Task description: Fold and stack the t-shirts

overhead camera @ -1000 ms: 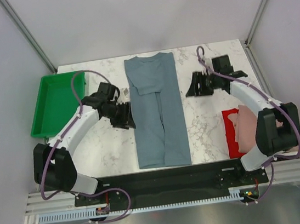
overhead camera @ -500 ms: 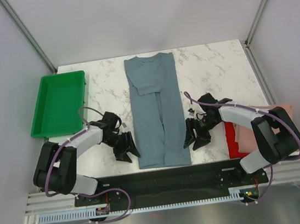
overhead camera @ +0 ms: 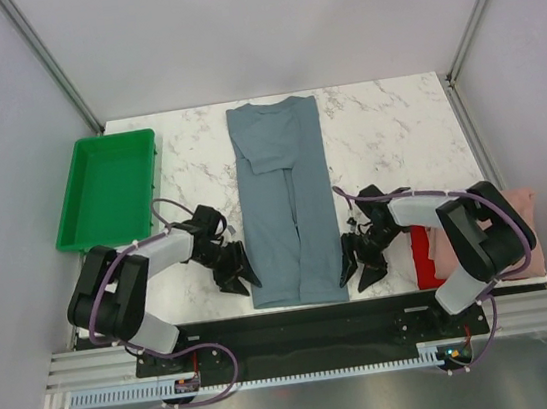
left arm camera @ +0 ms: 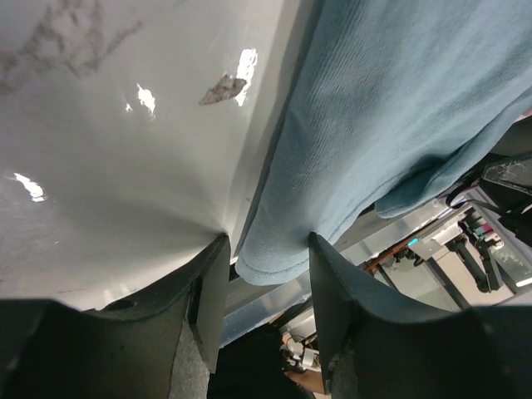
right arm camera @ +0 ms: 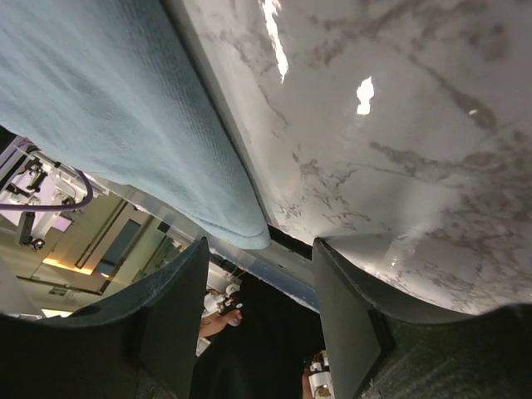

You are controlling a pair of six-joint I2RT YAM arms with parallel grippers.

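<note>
The slate blue-grey t-shirt (overhead camera: 286, 198) lies flat in the table's middle, sides folded in to a long strip, collar at the far end. My left gripper (overhead camera: 240, 275) is open at the strip's near left corner; that hem corner (left arm camera: 274, 253) sits between its jaws. My right gripper (overhead camera: 360, 266) is open at the near right corner, whose hem (right arm camera: 241, 220) lies just ahead of its jaws. The dusty pink t-shirt (overhead camera: 459, 235) lies on the bright red t-shirt (overhead camera: 422, 250) at the right edge, partly hidden by my right arm.
A green plastic tray (overhead camera: 105, 188) stands at the table's left side. The black mounting bar (overhead camera: 310, 326) runs along the near edge just in front of the shirt's hem. Bare marble (overhead camera: 385, 129) shows at the far right.
Both arms swung from the shirt's middle down to its near corners over the last second. Since half a second ago they edged nearer the hem. The shirt has not moved.
</note>
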